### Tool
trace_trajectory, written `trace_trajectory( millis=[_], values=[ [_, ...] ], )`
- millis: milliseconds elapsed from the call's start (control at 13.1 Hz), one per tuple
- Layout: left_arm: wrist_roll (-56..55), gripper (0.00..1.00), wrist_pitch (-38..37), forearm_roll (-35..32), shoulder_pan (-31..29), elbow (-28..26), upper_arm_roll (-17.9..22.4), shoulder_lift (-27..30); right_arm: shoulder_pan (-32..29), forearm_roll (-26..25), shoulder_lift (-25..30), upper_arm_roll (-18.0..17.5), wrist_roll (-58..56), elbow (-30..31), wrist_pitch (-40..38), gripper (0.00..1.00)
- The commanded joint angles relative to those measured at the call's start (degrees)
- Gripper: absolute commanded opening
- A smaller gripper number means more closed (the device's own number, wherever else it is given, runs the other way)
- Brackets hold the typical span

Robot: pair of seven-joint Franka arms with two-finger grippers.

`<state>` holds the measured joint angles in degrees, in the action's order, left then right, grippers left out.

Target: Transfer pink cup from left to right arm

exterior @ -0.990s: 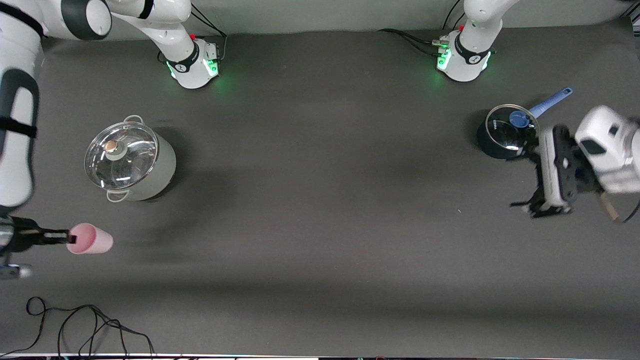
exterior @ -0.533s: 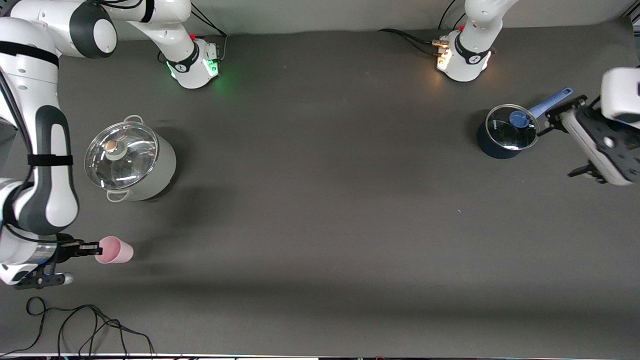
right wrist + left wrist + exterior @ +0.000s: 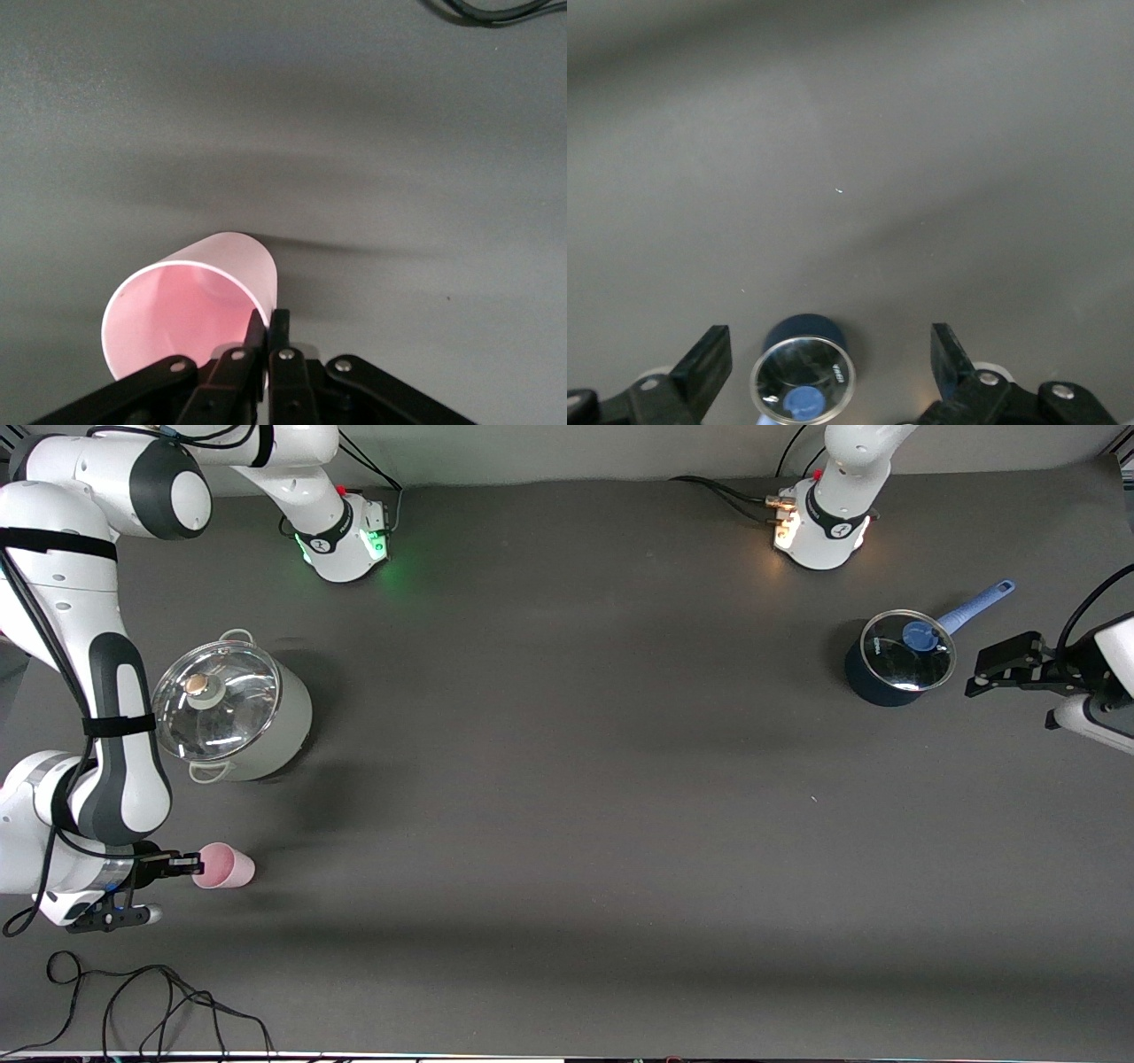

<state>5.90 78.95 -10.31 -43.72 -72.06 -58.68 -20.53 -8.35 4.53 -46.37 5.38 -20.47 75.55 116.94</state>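
R gripper (image 3: 188, 862) has its fingers (image 3: 268, 341) closed on the rim of the pink cup (image 3: 224, 865), one finger inside the mouth, one outside the wall. Cup is upright, mouth toward the fingers, base pointing away from them, at the R arm's end of the worktop (image 3: 567, 779). Can't tell if the cup touches the worktop or hangs just above it.

Nearby, farther from the front cam than the cup: steel stockpot w/ glass lid (image 3: 229, 713), well apart from the fingers.

L gripper (image 3: 997, 673) is at the L arm's end, fingers (image 3: 704, 367) spread wide, holding nothing. Far below its fingertips sits a dark blue saucepan w/ glass lid (image 3: 895, 664); in the L wrist view it shows between the two fingers, not touching. Its blue handle (image 3: 974, 607) is angled away from the front cam.

Black cable (image 3: 151, 1001) lies near the front edge.
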Motion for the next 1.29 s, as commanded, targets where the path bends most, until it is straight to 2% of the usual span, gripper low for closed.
trace_trajectory(
  millis=[0, 76, 304, 533, 685, 1066, 1218],
  values=[
    [-7.12, 1.00, 1.29, -1.72, 0.91, -2.73, -0.30, -0.30, -0.44, -0.31, -0.04, -0.20, -2.21, -0.14, 0.57, 0.49],
    [-7.13, 1.00, 1.73, -2.51, 0.91, -3.96, -0.30, -0.39, -0.44, -0.31, 0.22, -0.20, -2.21, -0.14, 0.57, 0.97],
    [-6.17, 1.00, 2.78, -4.27, 0.65, -4.50, -0.38, -2.58, -0.62, -0.31, 0.66, -0.20, -2.21, -0.14, 0.05, 1.00],
    [-7.04, 1.00, 1.83, -4.36, 1.00, -4.58, -0.38, -2.41, -0.79, -0.31, 1.27, -0.20, -2.21, -0.06, -0.48, 1.00],
    [-7.04, 1.00, 1.38, -4.45, 0.91, -4.67, -0.38, -2.15, -0.71, -0.75, 2.94, -0.02, -2.21, -0.23, -3.81, 1.00],
    [-10.03, 1.00, 1.82, -4.54, 1.43, -4.93, -0.12, -1.62, -0.18, -1.10, 13.03, 0.16, -1.51, -0.14, -16.11, 1.00],
    [-10.12, 1.00, 2.00, -4.98, 5.46, -4.68, 4.25, -0.83, 0.00, -1.10, 17.78, 0.16, -1.42, -0.05, -19.62, 1.00]
  ],
)
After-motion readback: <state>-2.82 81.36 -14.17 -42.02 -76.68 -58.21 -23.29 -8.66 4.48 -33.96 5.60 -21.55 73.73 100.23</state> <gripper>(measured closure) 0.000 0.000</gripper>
